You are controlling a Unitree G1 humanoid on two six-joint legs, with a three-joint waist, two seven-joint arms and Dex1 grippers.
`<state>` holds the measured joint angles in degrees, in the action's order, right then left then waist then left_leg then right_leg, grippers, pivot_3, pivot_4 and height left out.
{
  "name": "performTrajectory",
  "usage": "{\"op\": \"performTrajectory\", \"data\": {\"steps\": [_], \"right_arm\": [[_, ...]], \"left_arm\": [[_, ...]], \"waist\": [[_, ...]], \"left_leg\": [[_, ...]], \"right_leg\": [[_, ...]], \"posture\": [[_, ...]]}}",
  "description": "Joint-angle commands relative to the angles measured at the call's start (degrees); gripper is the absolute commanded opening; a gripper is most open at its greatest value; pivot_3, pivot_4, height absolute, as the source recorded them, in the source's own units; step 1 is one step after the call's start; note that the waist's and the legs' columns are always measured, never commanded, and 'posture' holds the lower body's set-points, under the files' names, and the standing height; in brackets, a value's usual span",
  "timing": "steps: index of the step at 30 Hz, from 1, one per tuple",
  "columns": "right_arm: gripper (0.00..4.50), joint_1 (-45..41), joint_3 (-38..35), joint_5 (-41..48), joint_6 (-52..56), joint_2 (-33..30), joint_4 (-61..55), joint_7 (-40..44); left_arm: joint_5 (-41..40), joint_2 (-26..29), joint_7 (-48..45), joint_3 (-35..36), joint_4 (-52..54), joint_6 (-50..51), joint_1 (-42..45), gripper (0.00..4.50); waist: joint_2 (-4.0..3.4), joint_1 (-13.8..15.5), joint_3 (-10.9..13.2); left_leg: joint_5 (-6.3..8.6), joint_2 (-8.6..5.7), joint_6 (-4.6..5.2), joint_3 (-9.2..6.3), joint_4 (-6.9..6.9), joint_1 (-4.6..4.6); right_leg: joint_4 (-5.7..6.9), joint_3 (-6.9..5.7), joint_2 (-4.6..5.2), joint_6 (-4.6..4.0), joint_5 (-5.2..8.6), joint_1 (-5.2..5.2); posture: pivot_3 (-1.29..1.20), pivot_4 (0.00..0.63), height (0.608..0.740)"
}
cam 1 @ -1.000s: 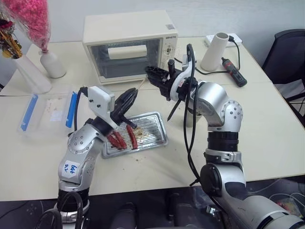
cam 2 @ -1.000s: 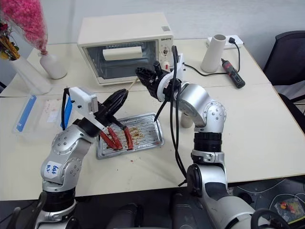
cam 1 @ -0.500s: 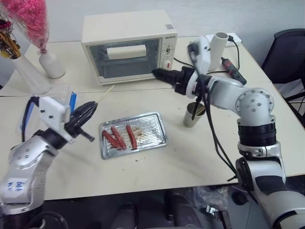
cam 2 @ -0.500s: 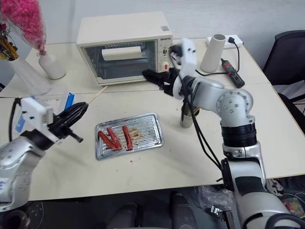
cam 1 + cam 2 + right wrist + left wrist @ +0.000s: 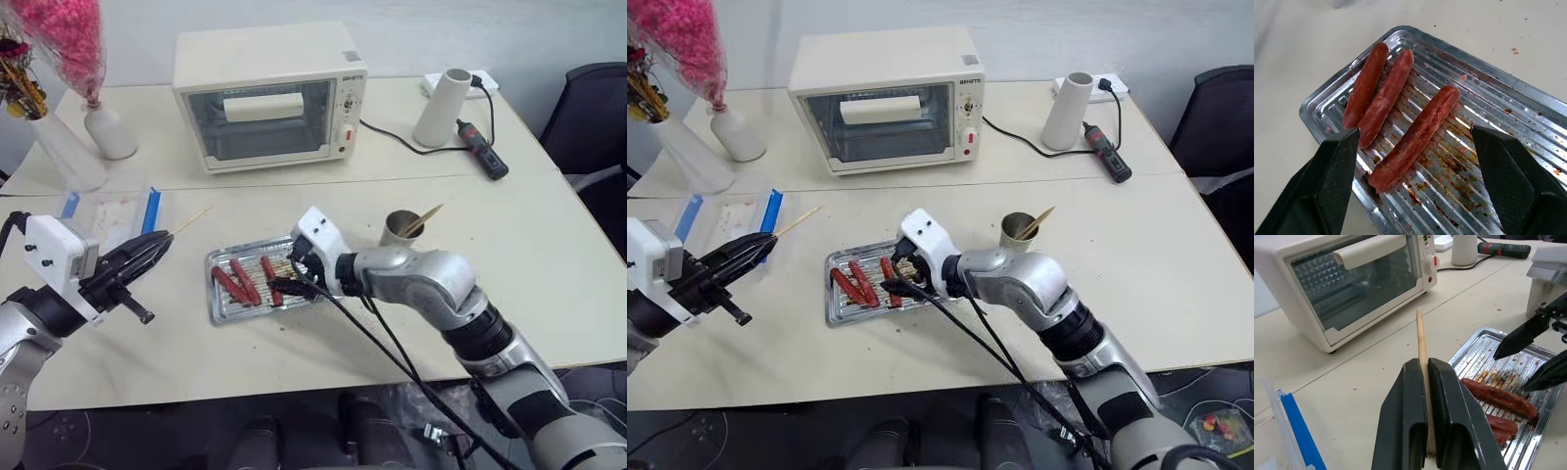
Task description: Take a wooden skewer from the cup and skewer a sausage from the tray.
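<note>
My left gripper point(image 5: 1426, 382) was clamped on the wooden skewer point(image 5: 1421, 352), held over the bench's left side, well apart from the tray point(image 5: 318, 245). My right gripper point(image 5: 1415, 161) stood spread wide just above the tray, fingers either side of the sausage point(image 5: 1415, 137) lying apart from the two others. The cup point(image 5: 400, 227) sat just beside the tray's right end, with another stick in it.
</note>
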<state>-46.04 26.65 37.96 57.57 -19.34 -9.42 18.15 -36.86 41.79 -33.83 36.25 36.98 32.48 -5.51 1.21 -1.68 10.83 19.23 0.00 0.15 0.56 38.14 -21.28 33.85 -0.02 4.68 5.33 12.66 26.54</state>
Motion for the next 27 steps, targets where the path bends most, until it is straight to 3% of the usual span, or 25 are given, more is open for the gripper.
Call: {"op": "performTrajectory", "data": {"steps": [1, 15, 23, 27], "right_arm": [[3.73, -0.1, 0.1, -3.9, -1.2, 2.0, 0.1, 1.7], [3.73, 0.5, 5.0, -17.9, -7.2, 7.9, 6.0, 8.0], [3.73, 1.1, 9.8, -28.8, -17.3, 7.0, 11.2, 11.3], [2.84, 1.4, 9.0, -30.9, -18.8, 6.6, 10.8, 13.5]], "left_arm": [[-1.0, 0.7, 0.7, 2.3, 1.8, -0.1, -0.2, 0.00], [-0.5, 1.4, 1.7, 0.9, 1.0, -0.2, 1.7, 0.00], [-0.7, 1.6, 2.4, 0.5, 1.0, -0.1, 2.5, 0.00], [-0.6, 1.6, 2.5, 0.4, 0.9, 0.0, 2.8, 0.00]], "waist": [[0.00, 0.0, 0.0], [0.00, 0.0, 0.0], [0.00, -0.1, 0.0], [0.00, 0.0, 0.0]], "left_leg": [[0.01, 0.01, -0.01, 0.00, 0.00, 0.00], [-0.01, 0.00, -0.07, 0.00, 0.00, 0.03], [-0.03, -0.05, -0.10, 0.00, 0.00, 0.05], [-0.05, -0.05, -0.13, -0.01, 0.00, 0.07]], "right_leg": [[0.00, -0.01, -0.02, -0.01, 0.00, 0.00], [0.10, -0.36, -0.11, -0.07, 0.04, 0.00], [0.13, -0.36, -0.17, -0.07, 0.04, -0.01], [0.16, -0.37, -0.19, -0.07, 0.04, -0.01]], "posture": [[0.00, 0.150, 0.740], [0.00, 0.150, 0.740], [0.00, 0.150, 0.740], [0.00, 0.150, 0.740]]}}
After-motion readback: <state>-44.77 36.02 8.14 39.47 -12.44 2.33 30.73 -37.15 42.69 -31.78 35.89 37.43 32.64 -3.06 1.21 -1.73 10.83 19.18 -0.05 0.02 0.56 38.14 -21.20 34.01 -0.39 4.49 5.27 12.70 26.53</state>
